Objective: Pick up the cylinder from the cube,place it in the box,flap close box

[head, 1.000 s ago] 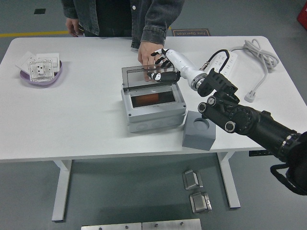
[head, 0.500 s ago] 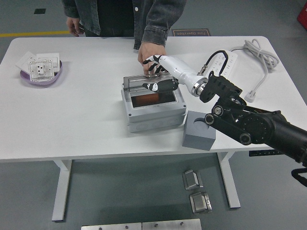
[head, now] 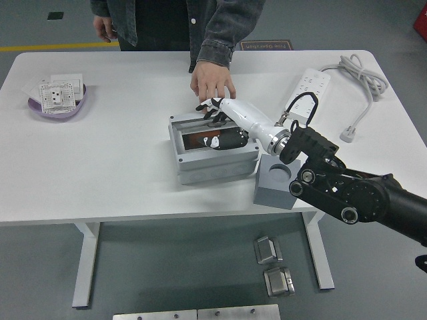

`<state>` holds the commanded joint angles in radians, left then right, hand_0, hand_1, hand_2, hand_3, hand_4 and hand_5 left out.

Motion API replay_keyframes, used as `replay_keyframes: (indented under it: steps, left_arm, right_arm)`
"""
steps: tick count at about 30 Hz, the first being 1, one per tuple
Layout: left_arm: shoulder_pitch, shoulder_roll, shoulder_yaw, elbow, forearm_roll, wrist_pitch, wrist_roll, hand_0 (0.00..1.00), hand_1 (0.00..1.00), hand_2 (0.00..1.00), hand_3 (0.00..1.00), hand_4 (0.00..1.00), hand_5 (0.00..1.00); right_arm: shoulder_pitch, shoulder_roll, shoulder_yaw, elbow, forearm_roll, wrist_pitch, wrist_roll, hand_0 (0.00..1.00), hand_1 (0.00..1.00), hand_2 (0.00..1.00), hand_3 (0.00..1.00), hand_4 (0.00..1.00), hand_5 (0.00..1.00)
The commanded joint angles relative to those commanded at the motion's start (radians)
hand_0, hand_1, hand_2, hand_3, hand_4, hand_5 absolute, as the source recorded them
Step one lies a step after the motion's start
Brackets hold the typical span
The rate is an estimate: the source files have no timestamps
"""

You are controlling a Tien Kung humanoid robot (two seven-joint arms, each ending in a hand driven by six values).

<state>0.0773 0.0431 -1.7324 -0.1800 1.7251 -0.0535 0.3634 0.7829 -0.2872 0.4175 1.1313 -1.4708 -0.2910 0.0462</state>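
The grey box (head: 215,157) stands mid-table with its clear lid (head: 208,135) lowered over it. Something orange, apparently the cylinder (head: 199,139), shows through the lid inside the box. My right hand (head: 219,127) lies on top of the lid with its fingers stretched out and holds nothing. The grey cube (head: 276,181) stands right of the box, and its top hole is empty. A person's hand (head: 212,82) hovers just behind the box, fingers down, close to my fingertips. My left arm is out of view.
A purple bowl (head: 35,109) with white socket plates sits at the far left. A white power strip (head: 308,88) and its cable (head: 357,73) lie at the back right. The person stands at the far edge.
The lid has swung from upright down onto the box. My right hand followed it toward me. The person's hand has stayed just behind the box.
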Motion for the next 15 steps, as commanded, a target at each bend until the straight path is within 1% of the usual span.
replay_keyframes:
  steps: [4, 5, 7, 10, 11, 15]
  left_arm:
    - [0.002, -0.004, -0.006, 0.0, 0.005, -0.001, 0.0, 0.751, 0.779, 0.763, 0.873, 0.55, 0.149]
    - [0.003, -0.005, -0.008, 0.0, 0.008, -0.001, 0.0, 0.751, 0.778, 0.763, 0.873, 0.548, 0.15]
    - [0.003, -0.006, -0.017, 0.0, 0.017, -0.001, 0.001, 0.751, 0.778, 0.763, 0.873, 0.548, 0.15]
    - [0.004, -0.005, -0.036, 0.0, 0.034, -0.002, 0.002, 0.751, 0.778, 0.763, 0.873, 0.548, 0.15]
    - [0.004, -0.005, -0.044, 0.0, 0.04, -0.002, 0.003, 0.75, 0.779, 0.763, 0.873, 0.547, 0.151]
    - [0.01, -0.004, -0.078, 0.0, 0.07, -0.005, 0.006, 0.75, 0.779, 0.763, 0.873, 0.547, 0.151]
  right_arm:
    - [-0.052, 0.005, 0.027, 0.011, -0.002, -0.014, 0.011, 0.515, 0.53, 0.654, 0.783, 0.795, 0.381]
    - [-0.062, 0.004, 0.037, 0.014, -0.004, -0.016, 0.013, 0.455, 0.523, 0.65, 0.785, 0.796, 0.387]
    - [-0.079, 0.0, 0.066, 0.024, -0.019, -0.019, 0.011, 0.455, 0.523, 0.65, 0.785, 0.796, 0.387]
    - [-0.107, -0.019, 0.126, 0.048, -0.055, -0.02, 0.003, 0.455, 0.523, 0.65, 0.785, 0.796, 0.387]
    - [-0.119, -0.027, 0.15, 0.06, -0.067, -0.02, 0.0, 0.436, 0.517, 0.65, 0.785, 0.793, 0.388]
    - [-0.197, -0.066, 0.26, 0.127, -0.133, -0.011, -0.019, 0.436, 0.517, 0.65, 0.785, 0.793, 0.388]
